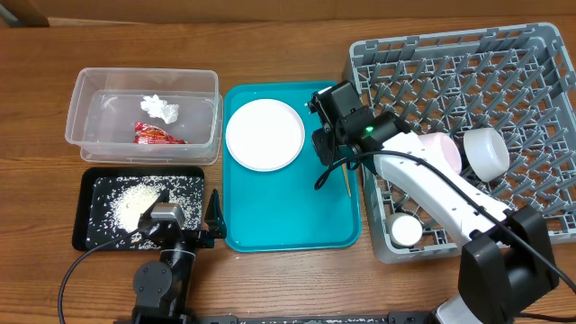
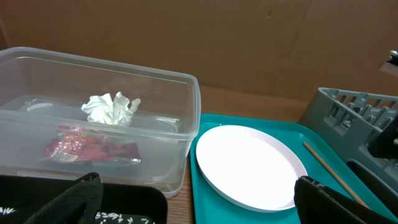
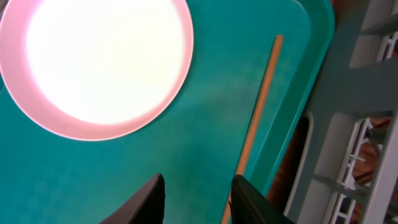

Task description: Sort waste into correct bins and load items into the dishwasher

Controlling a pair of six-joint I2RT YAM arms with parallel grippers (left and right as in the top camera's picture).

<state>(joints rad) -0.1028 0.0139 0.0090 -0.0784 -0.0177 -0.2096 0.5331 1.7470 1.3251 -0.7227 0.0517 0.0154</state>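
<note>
Altogether one plate (image 1: 264, 134), one chopstick (image 3: 256, 118) on teal tray (image 1: 288, 225); left hand (image 2: 199, 205) spread and right hand (image 3: 198, 193) partly open.

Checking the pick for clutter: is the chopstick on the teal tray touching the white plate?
Apart. The right wrist view shows the chopstick lying clear of the plate, with a bare strip of teal tray between them.

No word, number or brand can be read in any view. The crumpled red snack wrapper (image 2: 87, 148) lying in the clear tub (image 2: 189, 124) bears pale printing on its red face, but it is too blurred and creased to make out.
</note>
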